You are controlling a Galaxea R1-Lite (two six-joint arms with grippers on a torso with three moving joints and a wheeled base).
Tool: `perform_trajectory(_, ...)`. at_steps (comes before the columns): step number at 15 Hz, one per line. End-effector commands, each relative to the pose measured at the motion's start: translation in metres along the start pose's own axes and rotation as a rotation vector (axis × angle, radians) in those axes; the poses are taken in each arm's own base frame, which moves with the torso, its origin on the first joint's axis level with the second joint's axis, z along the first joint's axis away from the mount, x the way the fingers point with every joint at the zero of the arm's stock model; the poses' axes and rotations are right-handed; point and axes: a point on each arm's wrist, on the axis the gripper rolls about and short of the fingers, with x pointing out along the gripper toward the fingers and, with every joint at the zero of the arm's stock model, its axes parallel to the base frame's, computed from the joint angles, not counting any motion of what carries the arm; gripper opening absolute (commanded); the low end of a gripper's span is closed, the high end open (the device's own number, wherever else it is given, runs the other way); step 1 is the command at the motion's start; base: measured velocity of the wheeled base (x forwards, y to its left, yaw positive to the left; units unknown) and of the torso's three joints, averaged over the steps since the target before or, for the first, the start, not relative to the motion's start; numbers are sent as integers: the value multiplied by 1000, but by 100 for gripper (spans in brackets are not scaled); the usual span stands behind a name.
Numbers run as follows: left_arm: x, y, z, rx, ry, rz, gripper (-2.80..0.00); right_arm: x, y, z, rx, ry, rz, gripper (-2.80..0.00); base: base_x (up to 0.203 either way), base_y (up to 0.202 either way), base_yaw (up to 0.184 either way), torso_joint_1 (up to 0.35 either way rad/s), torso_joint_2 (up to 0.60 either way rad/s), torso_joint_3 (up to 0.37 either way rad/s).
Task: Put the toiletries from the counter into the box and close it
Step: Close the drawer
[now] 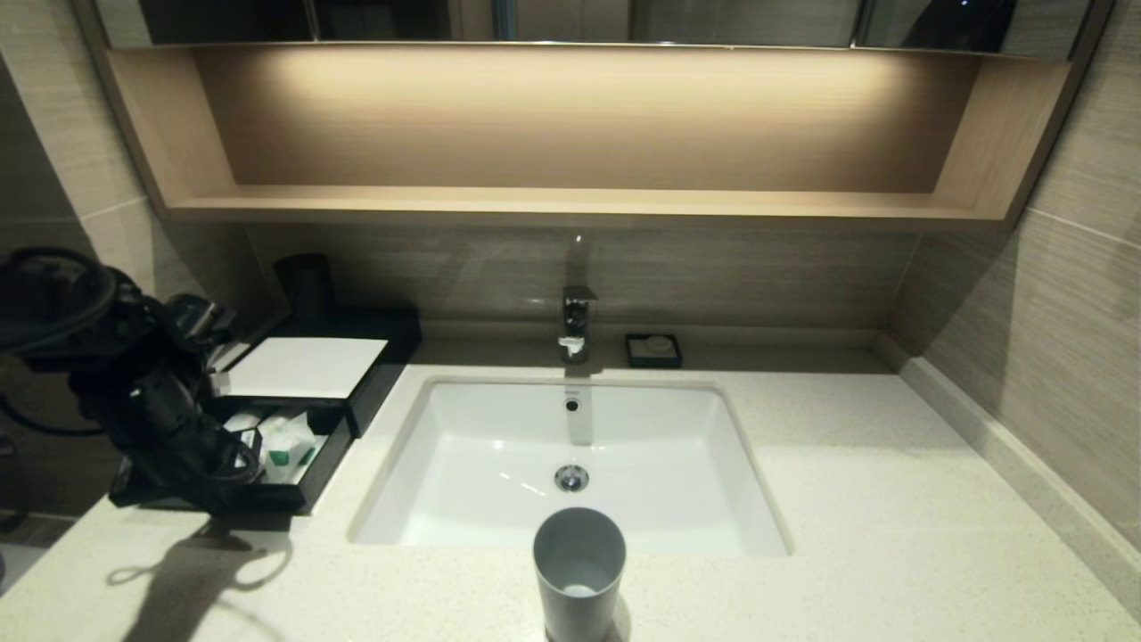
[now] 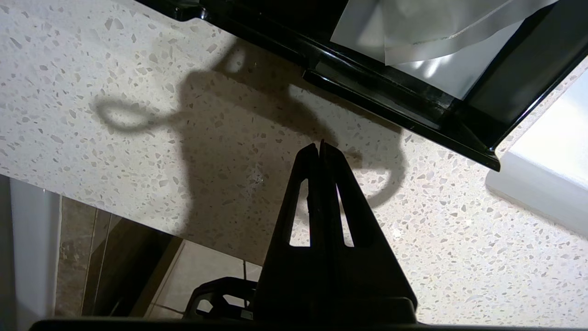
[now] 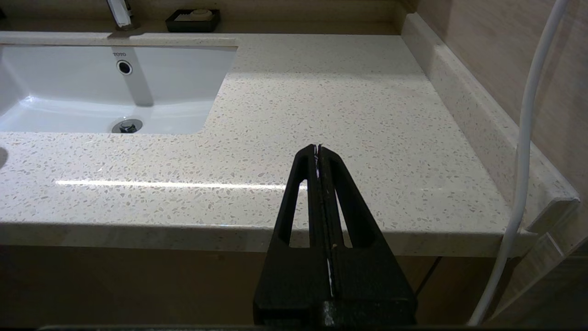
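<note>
Head view: left gripper low over near edge of open drawer of black box, far left on counter; toiletries inside drawer; grey cup near, before sink.

Left wrist view: fingers pressed together, empty, above speckled stone just beside drawer front.

Right wrist view: right gripper closed, empty, parked off counter's near right edge.

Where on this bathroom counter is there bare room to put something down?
The widest bare patch of the speckled cream stone counter lies between the white sunken sink and the right wall. The front strip holds only the grey plastic cup. The left end is crowded: the black box's open drawer with its white packets, and the left claw, shut, just before it.
</note>
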Motion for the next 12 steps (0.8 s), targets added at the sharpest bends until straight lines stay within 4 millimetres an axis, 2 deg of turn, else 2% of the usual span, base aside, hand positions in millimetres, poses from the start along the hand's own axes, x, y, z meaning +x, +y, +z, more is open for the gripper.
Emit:
perform_trajectory(1,2,0,0,-2,10,3,-280,0,0,0,0,1,0,-280,0,0,0,0,0,0)
perform_trajectory(7,8,-3,11,-4,8,3,-280,0,0,0,0,-1,0,-280,0,0,0,0,0,0)
perform_trajectory(12,6,-2,15,-12,-10,-2,-280,0,0,0,0,1,0,-280,0,0,0,0,0,0)
